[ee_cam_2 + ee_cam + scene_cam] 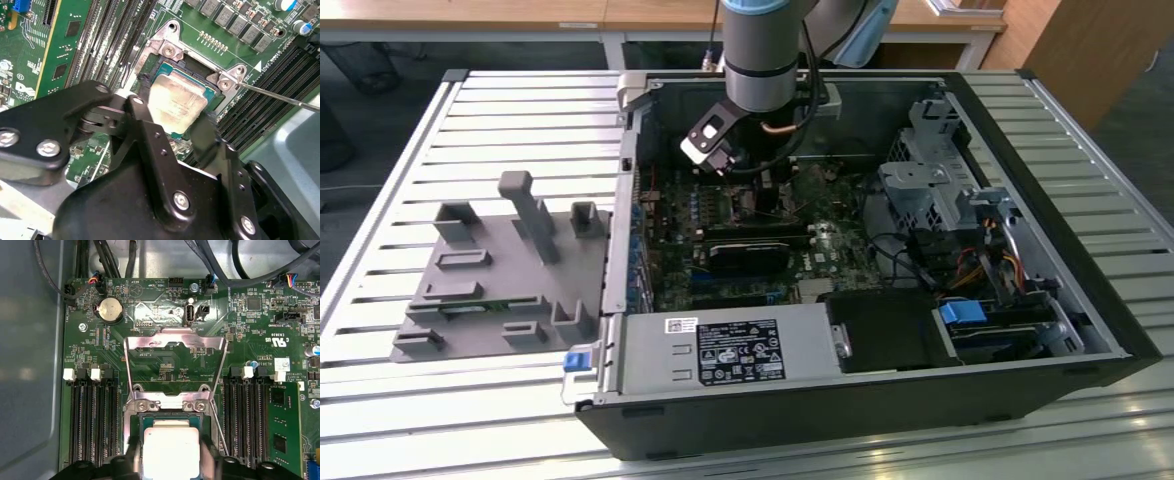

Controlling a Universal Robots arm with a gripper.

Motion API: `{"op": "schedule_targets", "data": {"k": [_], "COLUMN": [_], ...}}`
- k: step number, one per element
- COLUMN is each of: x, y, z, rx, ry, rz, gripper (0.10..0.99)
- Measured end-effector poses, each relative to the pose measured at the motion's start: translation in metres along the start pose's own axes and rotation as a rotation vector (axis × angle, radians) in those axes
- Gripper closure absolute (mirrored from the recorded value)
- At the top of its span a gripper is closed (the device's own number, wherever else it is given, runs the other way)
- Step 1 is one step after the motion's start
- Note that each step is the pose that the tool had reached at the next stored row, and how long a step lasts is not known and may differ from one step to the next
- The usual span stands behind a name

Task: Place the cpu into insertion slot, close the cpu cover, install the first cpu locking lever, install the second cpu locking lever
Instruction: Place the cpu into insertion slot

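Black gripper point(175, 111) links sit closest in the second wrist view. Its two fingers point(145, 125) are drawn in to the width of the cpu point(177, 100), one pressed against each of two opposite edges, so the chip is clamped between them. The open computer case point(827, 425) surrounds the insertion slot point(162, 47) on all sides, and the arm point(761, 50) reaches down into it from above. Green circuit board point(90, 350) spreads around the slot, with banks of long black memory slots point(92, 425) close on two flanks, leaving little room beside the fingers. The cpu cover point(175, 340) stands raised at the slot's hinge edge, its square cut-out open to the board behind. The cpu lies within the slot's metal rim; whether it is fully seated I cannot tell. A thin locking lever point(280, 97) juts out unlatched from one corner of the slot.
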State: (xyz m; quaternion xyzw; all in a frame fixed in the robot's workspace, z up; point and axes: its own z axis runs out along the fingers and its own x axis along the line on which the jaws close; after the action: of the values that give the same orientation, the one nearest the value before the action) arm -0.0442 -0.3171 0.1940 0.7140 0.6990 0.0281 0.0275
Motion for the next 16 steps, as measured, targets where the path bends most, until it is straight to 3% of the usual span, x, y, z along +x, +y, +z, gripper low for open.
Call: {"op": "schedule_targets", "data": {"k": [1, 5, 11, 15, 16], "x": [0.0000, 0.0000, 0.0000, 0.0000, 0.0001], "y": [0.0000, 0.0000, 0.0006, 0.0018, 0.0021], "z": [0.0000, -0.0005, -0.0072, -0.0096, -0.0103], "rx": [0.000, 0.000, 0.000, 0.002, 0.003], "ry": [0.0000, -0.0001, -0.0001, 0.0000, -0.0001], "rz": [0.000, 0.000, 0.000, 0.000, 0.000], "gripper": [0.478, 0.478, 0.478, 0.616, 0.616]}}
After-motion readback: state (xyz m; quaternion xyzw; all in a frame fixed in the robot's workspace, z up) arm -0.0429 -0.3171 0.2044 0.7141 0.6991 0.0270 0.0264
